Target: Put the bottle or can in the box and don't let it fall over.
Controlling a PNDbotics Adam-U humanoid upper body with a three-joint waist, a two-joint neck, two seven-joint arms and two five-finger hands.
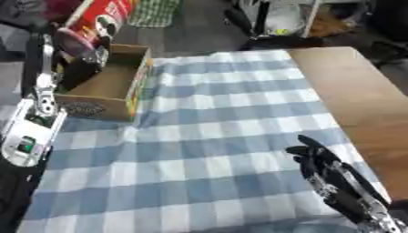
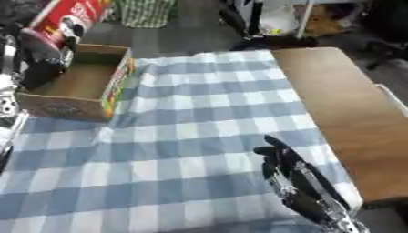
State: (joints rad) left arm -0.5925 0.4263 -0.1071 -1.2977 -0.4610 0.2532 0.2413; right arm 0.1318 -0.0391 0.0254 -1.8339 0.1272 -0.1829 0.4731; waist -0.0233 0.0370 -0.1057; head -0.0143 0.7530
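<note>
A red tube-shaped can (image 1: 108, 16) with a pinkish end hangs tilted over the far left corner of an open cardboard box (image 1: 89, 109). My left hand (image 1: 83, 63) is shut on the can's lower end, above the box. The arm comes up along the left edge. The box interior looks bare. My right hand (image 1: 317, 159) hovers above the checked cloth at the lower right, fingers straight and holding nothing, far from the box.
A blue-and-white checked cloth (image 1: 215, 136) covers most of the table. A bare wooden strip (image 1: 350, 91) shows along the right side. A green checked bag (image 1: 155, 11) and dark clutter stand on the floor beyond the far edge.
</note>
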